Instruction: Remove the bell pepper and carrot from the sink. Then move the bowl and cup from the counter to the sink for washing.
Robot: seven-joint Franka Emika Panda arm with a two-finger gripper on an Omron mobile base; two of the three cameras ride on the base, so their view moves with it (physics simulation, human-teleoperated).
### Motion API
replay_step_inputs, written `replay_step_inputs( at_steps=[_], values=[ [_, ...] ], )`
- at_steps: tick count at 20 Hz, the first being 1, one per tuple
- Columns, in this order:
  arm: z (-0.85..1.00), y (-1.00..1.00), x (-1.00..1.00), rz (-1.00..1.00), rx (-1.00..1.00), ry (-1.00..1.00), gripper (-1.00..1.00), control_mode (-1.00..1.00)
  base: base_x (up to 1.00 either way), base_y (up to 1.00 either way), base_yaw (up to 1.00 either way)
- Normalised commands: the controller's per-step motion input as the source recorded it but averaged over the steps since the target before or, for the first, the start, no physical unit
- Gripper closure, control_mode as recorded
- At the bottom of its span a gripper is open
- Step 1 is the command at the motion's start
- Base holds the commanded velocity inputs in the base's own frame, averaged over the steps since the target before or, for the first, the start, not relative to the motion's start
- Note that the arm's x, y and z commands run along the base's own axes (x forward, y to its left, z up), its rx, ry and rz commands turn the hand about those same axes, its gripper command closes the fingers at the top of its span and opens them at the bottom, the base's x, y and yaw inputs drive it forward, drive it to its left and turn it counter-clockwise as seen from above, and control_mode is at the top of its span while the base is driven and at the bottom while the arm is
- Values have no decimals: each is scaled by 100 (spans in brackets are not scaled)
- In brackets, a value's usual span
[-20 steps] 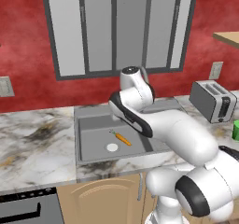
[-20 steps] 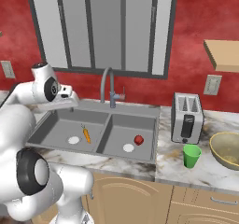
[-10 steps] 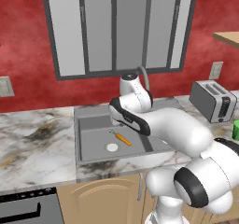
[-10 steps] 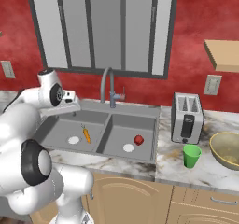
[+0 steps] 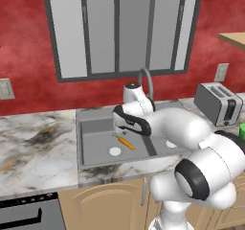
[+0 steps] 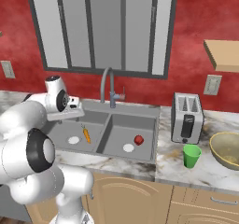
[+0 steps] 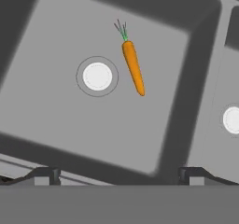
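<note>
The orange carrot (image 7: 133,66) lies on the floor of the left basin of the sink (image 7: 56,125), beside the white drain (image 7: 97,76). My gripper (image 7: 119,175) hangs above this basin, open, its fingertips wide apart and nothing between them. From the right base the carrot (image 6: 87,135) sits below the gripper (image 6: 76,113), and the red bell pepper (image 6: 138,139) rests in the right basin. A green cup (image 6: 191,155) and the olive-yellow bowl (image 6: 226,148) stand on the counter (image 6: 177,171) at the right. From the left base, the gripper (image 5: 118,132) hovers over the carrot (image 5: 126,143).
A curved grey faucet (image 6: 109,85) rises behind the sink's divider. A silver toaster (image 6: 186,118) stands on the counter between the sink and the bowl. Marble counter (image 5: 38,147) stretches to the left of the sink. A wooden shelf (image 6: 224,55) hangs at upper right.
The arm has swung forward and down, bringing the open hand down from higher up, still well above the left basin. The carrot, pepper, cup and bowl have not moved.
</note>
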Motion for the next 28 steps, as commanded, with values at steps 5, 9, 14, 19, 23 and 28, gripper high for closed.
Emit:
replay_step_inputs(
  at_steps=[5, 9, 14, 19, 23, 28],
  values=[
    [-32, 0, 14, 0, 2, 2, -100, -100, 0, 0, 0],
    [-30, 0, 13, 0, 0, 0, -100, -100, 0, 0, 0],
    [-29, 0, 11, 0, -1, 0, -100, -100, 0, 0, 0],
    [-27, 0, 10, 0, 0, 0, -100, -100, 0, 0, 0],
    [-28, 0, 15, 0, 0, 2, -100, -100, 0, 0, 0],
    [-26, 0, 17, 0, 0, 3, -100, -100, 0, 0, 0]
  ],
)
